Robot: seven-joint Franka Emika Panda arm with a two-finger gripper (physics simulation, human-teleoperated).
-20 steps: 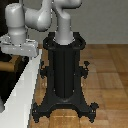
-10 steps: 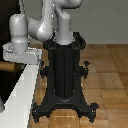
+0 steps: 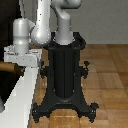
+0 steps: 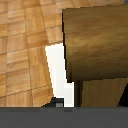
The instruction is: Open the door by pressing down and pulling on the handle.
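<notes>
hand [image 3: 15,64] above handle [image 3: 11,67] | grip state: cannot tell | door [image 3: 7,30] behind | pedestal [image 3: 64,75] beside

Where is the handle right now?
The handle sits at the exterior view's left edge, just under the gripper, left of the black pedestal; it fills the wrist view.

Door [image 3: 9,30]: dark black-brown panel at the far left of the exterior view, mostly cut off by the picture edge; only a strip shows. White frame [image 3: 22,102] runs below and beside it, slanting toward the near left.

Handle [image 3: 11,68]: brown, wood-coloured bar, lying roughly level, projecting from the door toward the exterior view's right, its right end in view. In the wrist view the handle [image 4: 97,42] looms large as a rounded brown block with wood grain, above the wooden floor.
</notes>
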